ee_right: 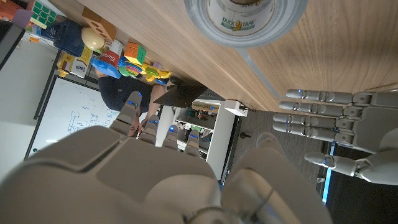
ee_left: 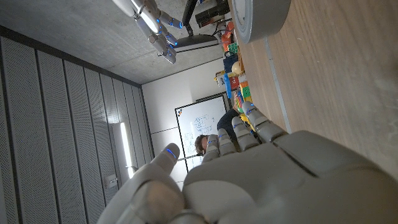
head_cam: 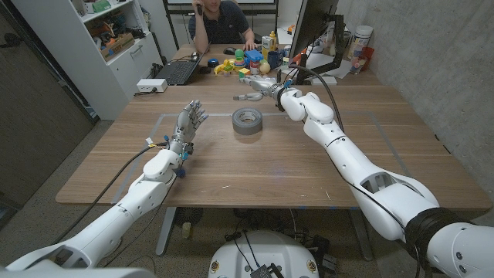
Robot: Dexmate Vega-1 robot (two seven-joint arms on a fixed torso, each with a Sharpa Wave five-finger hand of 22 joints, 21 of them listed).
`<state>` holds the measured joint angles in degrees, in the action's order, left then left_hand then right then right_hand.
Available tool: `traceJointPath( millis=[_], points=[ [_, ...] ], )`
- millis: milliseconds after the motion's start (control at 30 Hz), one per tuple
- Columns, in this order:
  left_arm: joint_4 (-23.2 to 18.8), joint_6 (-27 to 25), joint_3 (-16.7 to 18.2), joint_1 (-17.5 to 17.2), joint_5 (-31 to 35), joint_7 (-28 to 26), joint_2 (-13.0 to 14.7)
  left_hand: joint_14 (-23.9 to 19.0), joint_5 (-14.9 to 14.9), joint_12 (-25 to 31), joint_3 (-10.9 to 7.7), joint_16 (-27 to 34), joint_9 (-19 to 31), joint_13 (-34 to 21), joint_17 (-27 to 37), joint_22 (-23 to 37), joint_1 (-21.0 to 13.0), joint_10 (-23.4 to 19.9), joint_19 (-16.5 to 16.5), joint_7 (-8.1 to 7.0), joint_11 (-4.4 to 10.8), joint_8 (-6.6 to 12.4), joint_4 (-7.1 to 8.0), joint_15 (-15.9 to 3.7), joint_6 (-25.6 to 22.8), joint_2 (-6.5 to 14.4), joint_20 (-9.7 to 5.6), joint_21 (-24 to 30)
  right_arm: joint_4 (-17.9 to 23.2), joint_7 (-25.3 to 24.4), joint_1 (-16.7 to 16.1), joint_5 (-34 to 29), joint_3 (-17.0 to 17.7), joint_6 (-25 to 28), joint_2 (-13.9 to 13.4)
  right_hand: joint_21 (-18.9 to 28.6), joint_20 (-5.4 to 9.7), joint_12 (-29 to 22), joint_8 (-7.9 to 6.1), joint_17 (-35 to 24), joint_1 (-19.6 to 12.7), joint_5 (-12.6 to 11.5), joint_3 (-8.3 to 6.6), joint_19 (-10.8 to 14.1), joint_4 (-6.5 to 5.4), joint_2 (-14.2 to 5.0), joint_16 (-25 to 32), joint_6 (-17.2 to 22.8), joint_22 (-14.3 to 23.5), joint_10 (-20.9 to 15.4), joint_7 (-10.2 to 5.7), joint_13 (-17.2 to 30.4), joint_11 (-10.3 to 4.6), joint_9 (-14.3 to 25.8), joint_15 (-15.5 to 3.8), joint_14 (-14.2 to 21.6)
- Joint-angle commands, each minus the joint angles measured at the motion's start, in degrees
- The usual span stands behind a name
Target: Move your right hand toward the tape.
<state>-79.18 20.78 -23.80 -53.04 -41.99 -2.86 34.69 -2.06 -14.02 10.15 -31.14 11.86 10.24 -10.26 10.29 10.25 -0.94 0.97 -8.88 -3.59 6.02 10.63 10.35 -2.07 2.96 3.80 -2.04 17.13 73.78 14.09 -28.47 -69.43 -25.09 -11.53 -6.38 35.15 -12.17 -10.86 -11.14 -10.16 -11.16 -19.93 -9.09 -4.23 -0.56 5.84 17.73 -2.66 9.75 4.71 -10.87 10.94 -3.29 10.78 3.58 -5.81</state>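
Note:
A grey roll of duct tape (head_cam: pixel 247 121) lies on its side face in the middle of the wooden table (head_cam: pixel 370 147); its labelled core shows in the right wrist view (ee_right: pixel 245 18) and its rim in the left wrist view (ee_left: pixel 261 15). My right hand (head_cam: pixel 261 89) hovers behind the tape, a little to its right, fingers apart and pointing toward picture left, holding nothing. My left hand (head_cam: pixel 187 123) stands to the left of the tape, fingers up and spread, empty. The same left hand (ee_right: pixel 339 127) appears in the right wrist view, and the right hand (ee_left: pixel 155 28) in the left wrist view.
A person sits behind the far edge (head_cam: pixel 220 23). A laptop (head_cam: pixel 179 71), a white box (head_cam: pixel 152 86), colourful toys (head_cam: pixel 247 62) and a monitor (head_cam: pixel 312 31) crowd the table's far side. Thin taped lines (head_cam: pixel 363 116) mark a rectangle around the tape.

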Motion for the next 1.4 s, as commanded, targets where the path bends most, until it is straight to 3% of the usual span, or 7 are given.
traceJointPath(
  millis=[33,200,867,1400],
  points=[
    [-0.64,-0.26,-0.16,-0.47,-0.17,-0.61,0.37,-0.37,-0.18,0.39,-0.23,0.15,0.19,-0.28,0.05,0.30,0.11,0.13,-0.37,-0.10,0.28,0.21,-0.06,-2.37,-0.18,5.79,-2.37,-0.44,-2.45,1.52,1.12,-2.56,-2.47,-0.85,0.70,-0.37,-0.12,-0.19,0.03,0.03,-0.82,-0.41,-0.11,0.82,0.45,-0.07,-0.10,-0.26,0.09,0.31,-0.51,0.16,-0.39,0.30,-0.12,0.29],
    [-1.00,-0.40,-0.18,-0.76,-0.28,-0.90,0.58,-0.41,-0.18,0.40,-0.22,0.16,0.19,-0.28,0.05,0.30,0.11,0.09,-0.42,-0.08,0.24,0.22,-0.05,-2.33,-0.22,5.80,-2.36,-0.53,-4.68,1.36,1.89,-2.52,-3.06,-1.22,1.12,-0.69,-0.12,-0.34,0.26,0.03,-1.77,-0.78,0.03,2.04,0.93,-0.04,-0.01,-1.18,0.14,-0.16,-1.32,0.18,-0.73,0.30,-0.29,1.40],
    [-1.97,-0.19,-0.17,-1.68,-0.62,-1.83,1.22,-0.39,-0.19,0.37,-0.21,0.14,0.19,-0.28,0.06,0.32,0.13,0.15,-0.53,-0.13,0.27,0.19,-0.03,-2.32,-0.20,5.85,-2.33,-0.92,-12.62,1.55,6.05,-1.51,-6.49,-2.16,3.23,-2.26,-0.23,0.15,0.74,-0.02,-3.93,-1.60,0.70,4.39,1.92,-0.08,-1.29,-5.04,0.10,1.91,-1.18,0.25,-1.03,0.37,-0.22,0.77],
    [-2.05,0.09,-0.30,-1.94,-0.93,-1.83,1.44,-0.42,-0.20,0.37,-0.21,0.14,0.20,-0.28,0.06,0.33,0.13,0.16,-0.66,-0.16,0.33,0.19,-0.02,-2.30,-0.20,5.87,-2.35,-1.12,-14.03,2.10,6.88,-2.42,-9.77,-2.58,3.15,-2.79,-0.24,0.05,0.39,-0.03,-4.43,-1.75,1.04,4.96,2.16,0.06,-1.67,-4.79,0.12,1.99,-1.45,0.26,-1.15,0.38,-0.09,0.61]
  ],
)
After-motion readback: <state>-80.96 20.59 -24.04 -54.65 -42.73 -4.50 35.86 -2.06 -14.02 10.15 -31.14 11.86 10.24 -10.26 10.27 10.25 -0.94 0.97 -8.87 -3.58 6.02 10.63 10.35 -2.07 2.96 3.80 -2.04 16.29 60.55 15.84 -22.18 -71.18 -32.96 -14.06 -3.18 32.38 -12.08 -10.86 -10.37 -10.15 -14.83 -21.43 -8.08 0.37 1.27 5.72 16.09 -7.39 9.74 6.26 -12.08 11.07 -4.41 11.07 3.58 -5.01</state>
